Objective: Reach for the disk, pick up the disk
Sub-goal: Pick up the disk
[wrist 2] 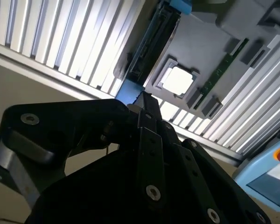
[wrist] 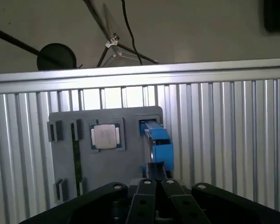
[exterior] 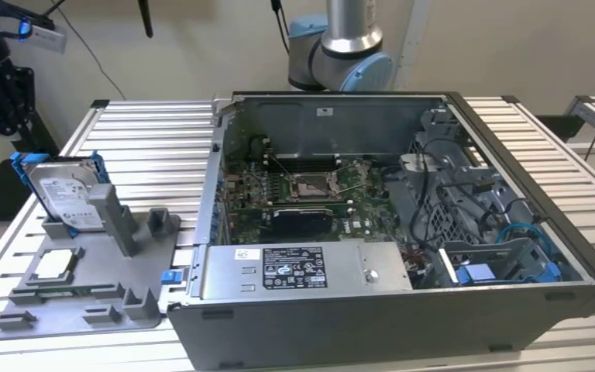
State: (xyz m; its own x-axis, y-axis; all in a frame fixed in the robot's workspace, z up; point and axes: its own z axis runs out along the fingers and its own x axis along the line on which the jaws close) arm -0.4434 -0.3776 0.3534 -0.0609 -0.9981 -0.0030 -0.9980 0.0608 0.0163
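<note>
- Disk point(exterior: 67, 194): silver hard drive with white label and bright blue frame, standing on edge in the grey holder tray point(exterior: 137, 267) beside the open computer case point(exterior: 380, 325).
- Gripper point(wrist: 155, 168): fingers closed together, empty, apart from the disk.

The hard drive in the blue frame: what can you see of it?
The hard drive is a flat silver metal slab with a white label, clipped in a bright blue plastic frame. It stands on edge, tilted, in a slot of the gray holder, at the exterior view's left of the open computer case.
</note>
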